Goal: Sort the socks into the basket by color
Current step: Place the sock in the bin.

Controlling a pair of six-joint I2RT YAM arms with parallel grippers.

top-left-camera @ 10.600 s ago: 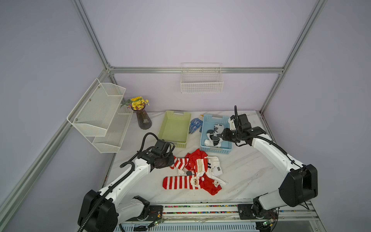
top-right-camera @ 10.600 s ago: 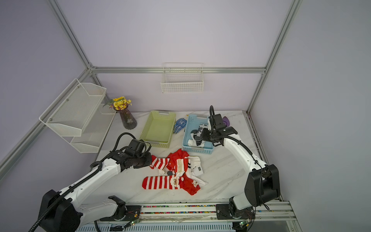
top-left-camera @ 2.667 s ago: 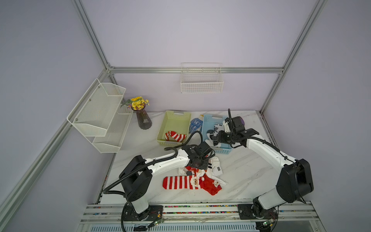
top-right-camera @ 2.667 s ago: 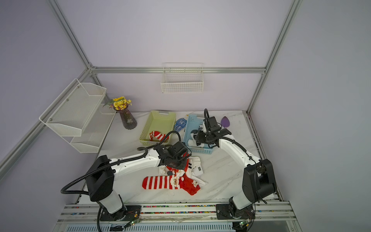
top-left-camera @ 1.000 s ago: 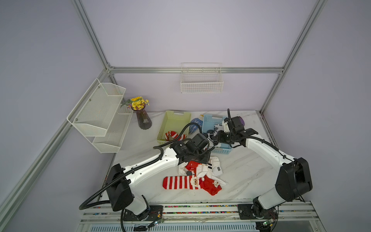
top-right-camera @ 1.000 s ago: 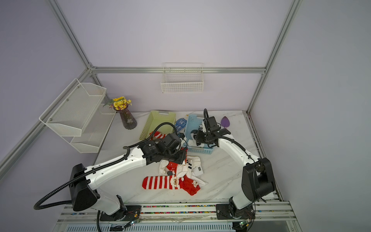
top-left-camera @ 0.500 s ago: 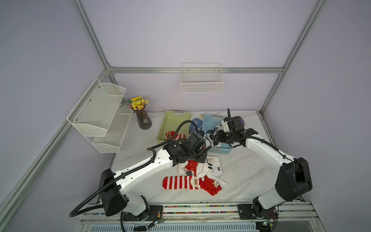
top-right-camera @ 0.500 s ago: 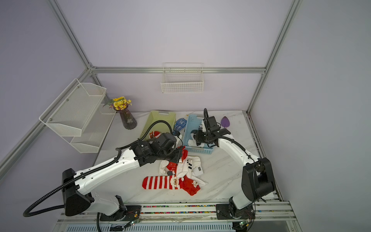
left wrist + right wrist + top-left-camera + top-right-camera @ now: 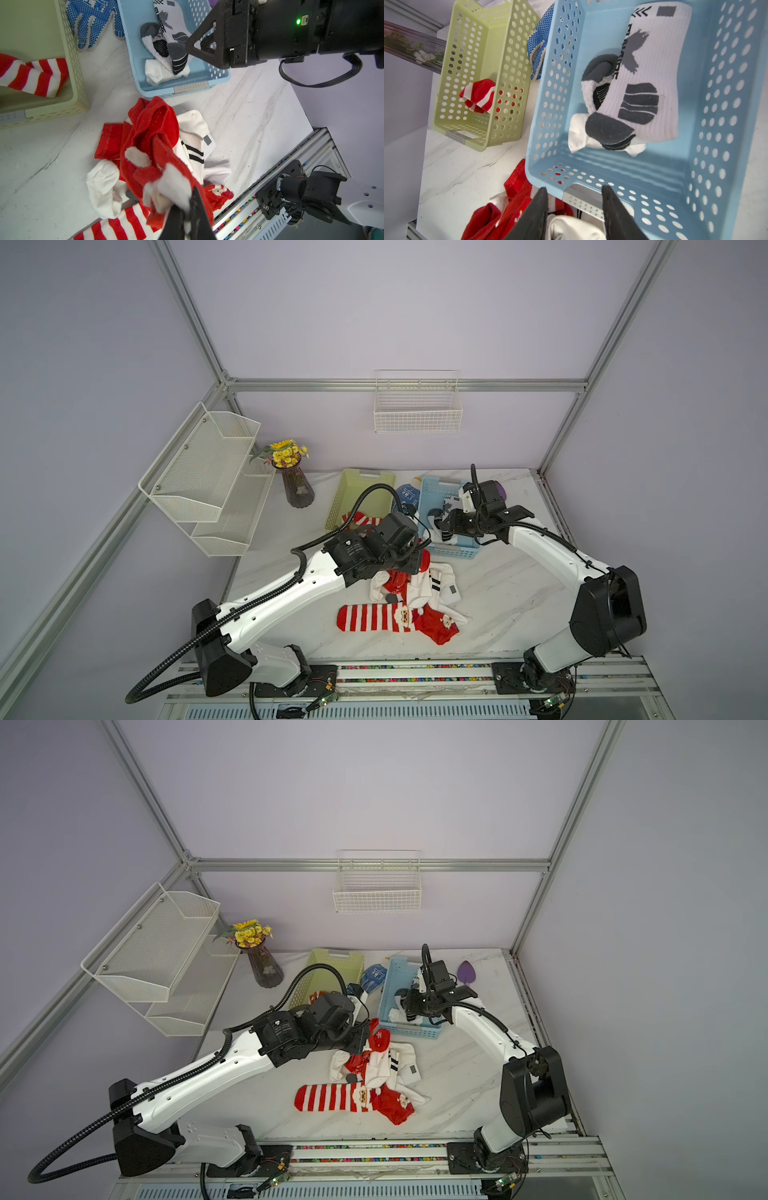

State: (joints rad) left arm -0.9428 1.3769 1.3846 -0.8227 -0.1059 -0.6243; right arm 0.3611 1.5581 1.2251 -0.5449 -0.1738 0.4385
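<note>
Tabletop (image 9: 519, 601) front edge near striped sock (image 9: 370, 618)

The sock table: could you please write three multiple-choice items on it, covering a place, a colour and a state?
1. Where do the blue gloves lie? A. in the green basket B. in the blue basket C. between them, on the table
2. What colour are the socks in the blue basket? A. red-striped B. white with grey marks C. blue
3. How is the left gripper? A. shut on a red sock B. open, empty C. shut on a glove
1 C: they lie outside both walls. 2 B: the right wrist view shows them. 3 A: red fabric is pinched between its jaws.
</note>
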